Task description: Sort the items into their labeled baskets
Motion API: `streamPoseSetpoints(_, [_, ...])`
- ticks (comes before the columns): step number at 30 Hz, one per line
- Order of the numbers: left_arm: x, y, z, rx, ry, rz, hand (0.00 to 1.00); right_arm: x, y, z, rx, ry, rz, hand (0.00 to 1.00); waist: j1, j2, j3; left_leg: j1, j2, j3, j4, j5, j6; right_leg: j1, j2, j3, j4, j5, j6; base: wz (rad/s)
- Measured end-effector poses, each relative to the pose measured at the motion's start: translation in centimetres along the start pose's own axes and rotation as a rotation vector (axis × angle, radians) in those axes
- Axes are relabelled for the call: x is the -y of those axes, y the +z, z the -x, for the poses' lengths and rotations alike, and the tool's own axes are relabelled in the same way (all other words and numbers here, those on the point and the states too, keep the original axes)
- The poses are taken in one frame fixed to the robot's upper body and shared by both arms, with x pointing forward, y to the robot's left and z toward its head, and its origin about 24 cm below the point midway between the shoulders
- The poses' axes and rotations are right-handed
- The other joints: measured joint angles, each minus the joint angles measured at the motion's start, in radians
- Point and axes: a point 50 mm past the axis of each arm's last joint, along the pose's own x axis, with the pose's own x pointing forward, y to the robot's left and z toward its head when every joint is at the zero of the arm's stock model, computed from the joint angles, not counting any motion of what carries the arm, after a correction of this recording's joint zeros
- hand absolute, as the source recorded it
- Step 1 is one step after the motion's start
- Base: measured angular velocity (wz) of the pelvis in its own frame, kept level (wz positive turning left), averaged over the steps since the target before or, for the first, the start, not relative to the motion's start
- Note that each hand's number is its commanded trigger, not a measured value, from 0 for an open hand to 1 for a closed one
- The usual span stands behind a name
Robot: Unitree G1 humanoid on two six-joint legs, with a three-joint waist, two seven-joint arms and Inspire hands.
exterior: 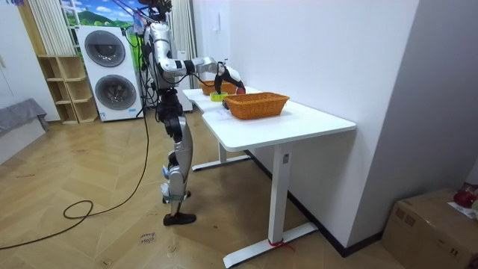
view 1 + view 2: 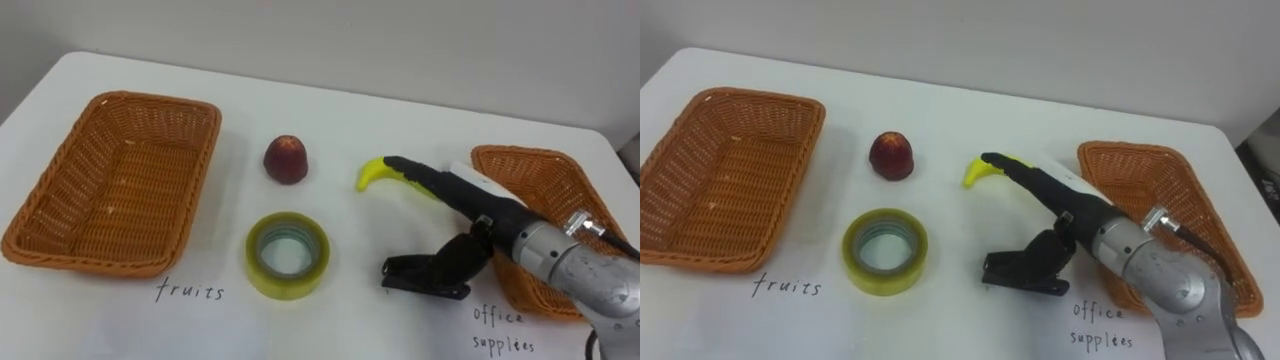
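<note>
My right hand [image 2: 488, 214] reaches in from the right, open, just left of the office supplies basket [image 2: 545, 165]. Its straight dark fingers lie over a yellow banana [image 2: 371, 175], whose left end shows past the fingertips. The thumb is spread wide apart from the fingers and points down toward a black clip-like object; I cannot tell whether they touch. A red apple [image 2: 286, 159] stands at the middle of the table. In front of it lies a yellow-green tape roll [image 2: 287, 256]. The fruits basket [image 2: 62, 165] at the left holds nothing.
Handwritten labels "fruits" [image 2: 190, 292] and "office supplies" [image 2: 500, 330] mark the white table in front of each basket. In the room view the robot stands at the table [image 1: 314, 119] against a wall, with washing machines [image 1: 112, 71] behind it.
</note>
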Motion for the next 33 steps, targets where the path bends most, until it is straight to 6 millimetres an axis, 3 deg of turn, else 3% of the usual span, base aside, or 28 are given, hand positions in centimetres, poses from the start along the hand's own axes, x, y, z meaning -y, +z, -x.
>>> streamPoseSetpoints(16, [-0.2,0.3,0.0,0.0,0.007,0.006,0.0,-0.6,-1.5,0.0,-0.1,0.07,-0.003,0.0,0.001,0.002,0.0,0.002,0.0,0.0,-0.003,0.0,0.0,0.002,-0.001,-0.002,0.0,0.0,0.0,0.0])
streamPoseSetpoints(30, [-0.4,0.4,-0.1,0.0,0.013,0.004,0.0,-0.7,-1.7,-0.1,-0.128,0.067,0.025,0.0,0.002,0.0,0.0005,0.001,-0.001,-0.002,-0.007,0.0,0.0,0.002,-0.001,-0.004,-0.001,0.0,0.0,0.0])
streamPoseSetpoints(33, [-0.5,0.5,-0.1,0.003,0.021,0.003,0.0,-0.9,-1.8,0.0,-0.139,0.07,0.03,0.0,0.016,-0.002,0.0009,0.001,0.0,-0.002,-0.004,0.0,0.0,0.001,0.0,-0.004,-0.001,0.0,0.0,0.0])
